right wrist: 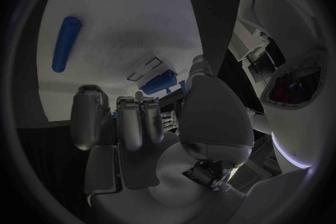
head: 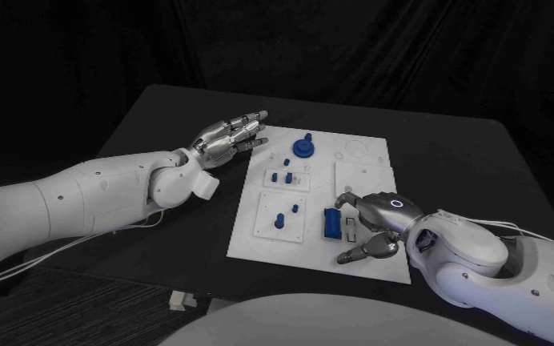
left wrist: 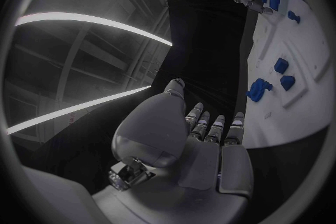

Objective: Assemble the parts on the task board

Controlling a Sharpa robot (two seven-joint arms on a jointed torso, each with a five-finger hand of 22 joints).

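The white task board (head: 363, 174) lies mid-table. On it are a round blue part with a peg (head: 303, 148), small blue pegs (head: 287, 176) (head: 279, 219) and an oblong blue block (head: 332, 223). My left hand (head: 231, 136) hovers at the board's far left edge with its fingers stretched out and apart, holding nothing. My right hand (head: 375, 222) hovers over the board's near right part, just right of the blue block, fingers and thumb apart with nothing held. In the right wrist view, a blue piece (right wrist: 157, 83) lies just beyond the fingertips (right wrist: 131, 117), and a long blue piece (right wrist: 66, 43) lies farther off.
The black table (head: 462, 154) extends around the board, with black curtains behind it. A small pale object (head: 179, 299) sits on the floor past the table's near left edge. Thin cables trail under my left arm. In the left wrist view, the round blue part (left wrist: 257, 90) lies on the board (left wrist: 308, 101).
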